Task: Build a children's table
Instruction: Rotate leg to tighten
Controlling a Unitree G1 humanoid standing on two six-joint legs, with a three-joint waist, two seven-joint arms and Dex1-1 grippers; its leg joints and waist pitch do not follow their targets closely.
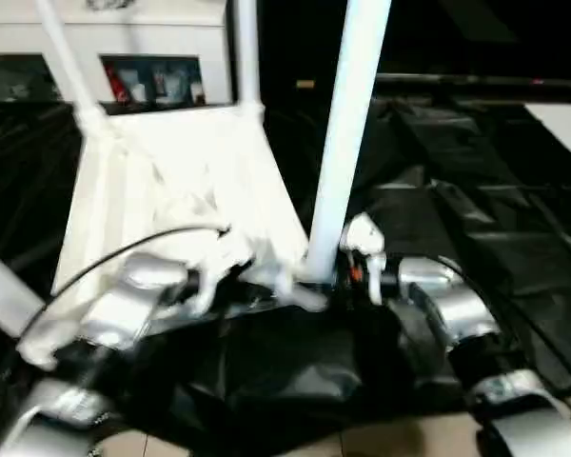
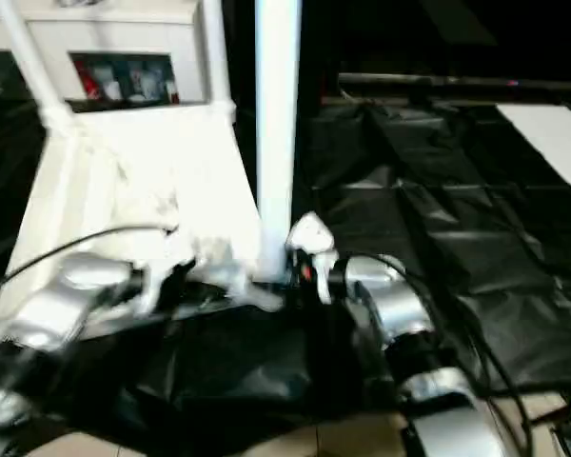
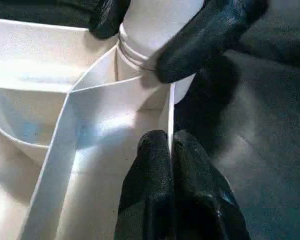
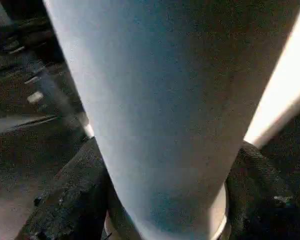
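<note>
The children's table lies upside down: its white ribbed tabletop rests on black sheeting. Four white legs stand up from its corners, two at the far corners, one at the near left and one at the near right corner. My left gripper is shut on the thin side wall of the tabletop, just beside that near socket. My right gripper reaches in from the right, its black fingers closed around the base of the near right leg just above the socket.
Black plastic sheeting covers the ground around the tabletop. A white cabinet with glass doors stands behind. A white panel lies at the far right. A strip of pale floor shows along the near edge.
</note>
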